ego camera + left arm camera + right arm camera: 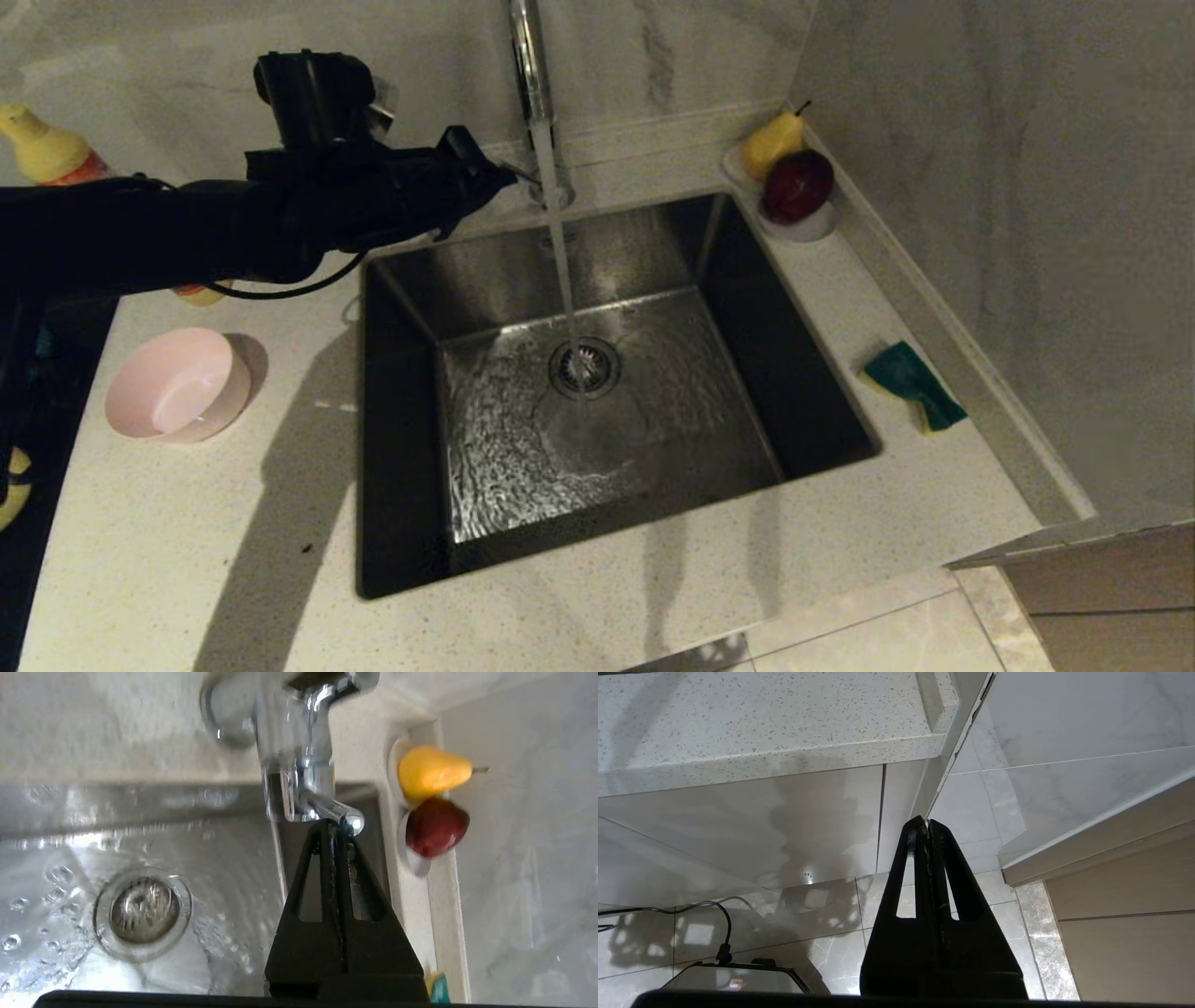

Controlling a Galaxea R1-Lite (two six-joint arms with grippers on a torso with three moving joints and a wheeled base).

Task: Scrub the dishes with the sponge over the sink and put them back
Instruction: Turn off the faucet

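Pink plastic bowl [177, 385] on the tabletop [187, 523]: light, stiff, likely slick when wet.
Take it by the rim; left hand [337, 826] closed, empty, at the tap [299, 765]; right hand [927, 823] closed, parked low.

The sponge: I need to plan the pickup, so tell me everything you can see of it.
The sponge is a small rectangular pad, dark green scouring face up, yellow foam showing at its near end. It lies flat and slightly askew on the speckled white counter, right of the sink, near the raised wall ledge. Nothing touches it but the counter; no gripper is near.
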